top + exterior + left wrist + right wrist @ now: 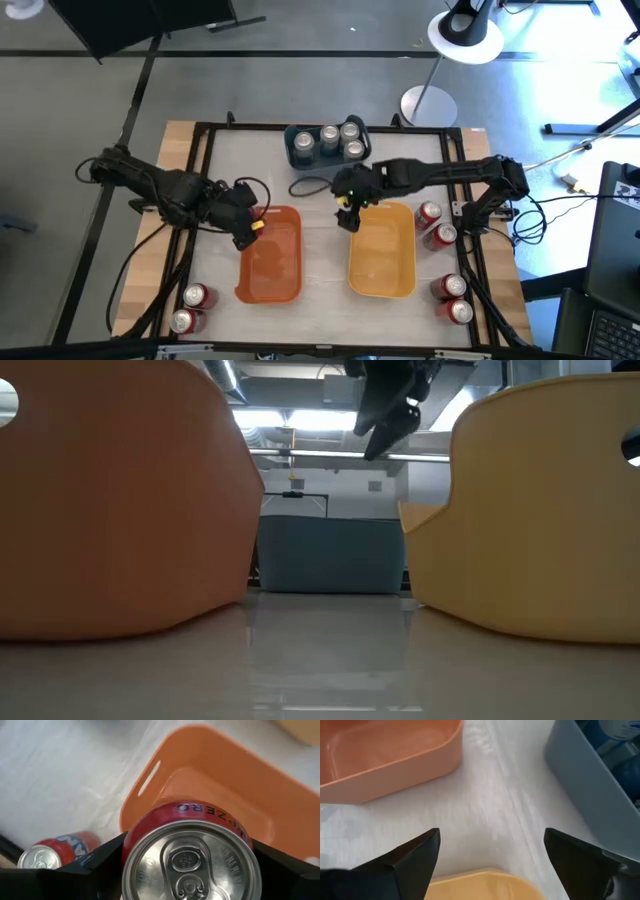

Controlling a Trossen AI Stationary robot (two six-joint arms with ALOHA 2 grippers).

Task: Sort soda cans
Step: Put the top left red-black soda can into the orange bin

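My left gripper [247, 227] is shut on a red soda can [190, 855] with a silver top, above the left rim of the orange bin [272, 258]. My right gripper [348, 214] hangs open with nothing between its fingers, above the far left corner of the yellow bin [383, 252]; in the low view it shows high between the two bins [385, 415]. Four silver-grey cans [338, 140] stand in the blue-grey bin [296, 150] at the far middle. Several red cans [438, 225] stand on the table right of the yellow bin, and two [190, 308] at the near left. My left gripper pinches the red can between its two fingers [97, 860], on opposite sides of the body [135, 832] just under the top rim. The fingers come from above, slanting down along the can. The can is lifted clear, its silver top [192, 865] toward the wrist.
The orange bin [110, 500] and yellow bin [545, 510] stand side by side on the near half, with a strip of bare table [485, 815] between them. A black frame [200, 130] runs around the table. Cables [305, 186] lie near the blue-grey bin.
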